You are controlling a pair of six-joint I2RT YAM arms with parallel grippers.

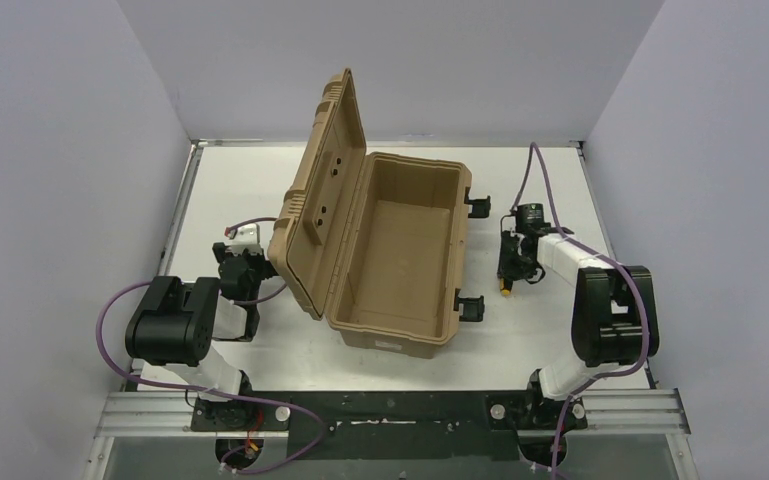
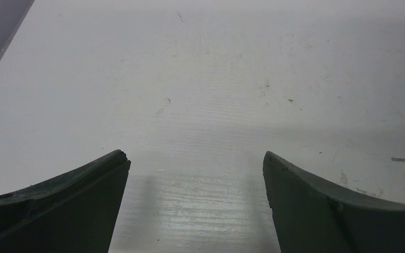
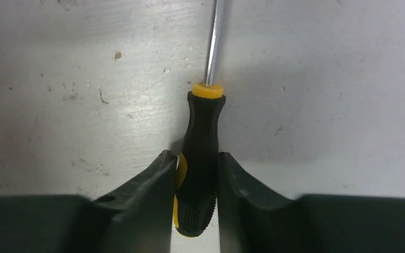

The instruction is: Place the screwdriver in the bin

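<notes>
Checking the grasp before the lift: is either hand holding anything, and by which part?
The right hand is shut on the screwdriver, gripping the rear end of its handle. The left hand is open and empty.

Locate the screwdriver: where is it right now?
In the right wrist view, the screwdriver is clamped by the right gripper; from above, it is just right of the open bin, outside it.

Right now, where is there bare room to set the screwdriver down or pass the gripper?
Bare: the bin interior and the strip before the arm bases. Crowded: the gap between the latches and the right gripper; the raised lid beside the left gripper.
</notes>
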